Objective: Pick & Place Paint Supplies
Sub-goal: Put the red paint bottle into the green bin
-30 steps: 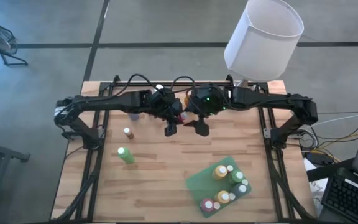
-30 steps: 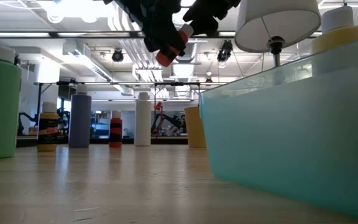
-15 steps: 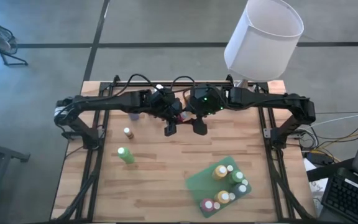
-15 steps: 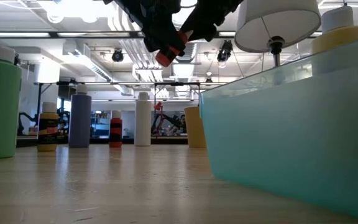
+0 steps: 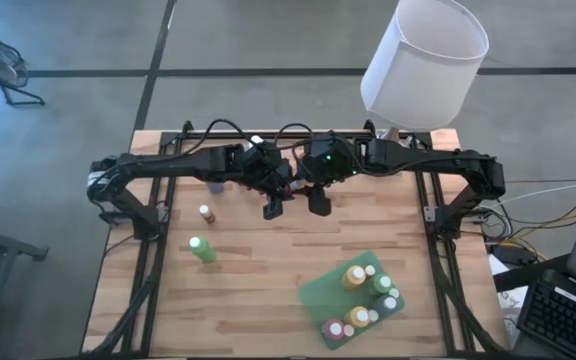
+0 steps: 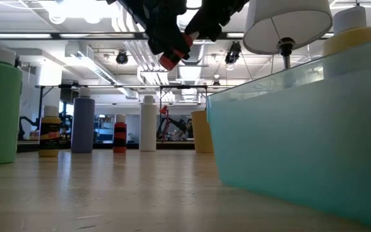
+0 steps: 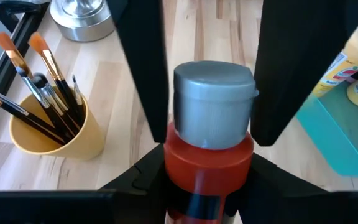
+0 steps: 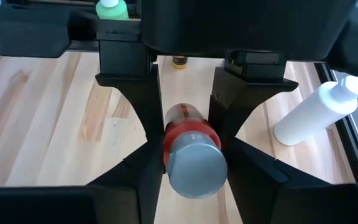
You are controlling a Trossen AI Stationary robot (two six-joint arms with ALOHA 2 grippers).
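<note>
A red paint bottle (image 5: 289, 186) with a grey cap (image 7: 213, 102) hangs in the air above the middle of the table. My left gripper (image 7: 207, 163) is shut on it. My right gripper (image 8: 194, 171) faces it from the table's right and is closing. Its fingers (image 7: 143, 74) stand close on either side of the cap, and I cannot tell whether they touch it. The low view shows the red bottle (image 6: 172, 53) tilted, high above the tabletop. A yellow cup of dark-handled brushes (image 7: 51, 121) stands on the table beside a silver lamp base (image 7: 82, 15). My left gripper pinches the red body (image 7: 207, 152) of the bottle between its two fingers, just behind the cap. It comes from the table's left. The bottle is lifted clear and tilted, with its grey cap (image 8: 194, 167) pointing at my right gripper.
A green tray (image 5: 320, 290) near the front right holds several bottles. A green bottle (image 5: 202, 249), a small bottle (image 5: 206, 213) and a purple one (image 5: 215, 186) stand on the left. A white bottle (image 8: 319, 112) stands upright. The white lampshade (image 5: 425, 60) overhangs the far right.
My right gripper has moved toward the table's left, closing in on the bottle until its fingers flank the cap. My left gripper and the red bottle have stayed nearly still in the air.
</note>
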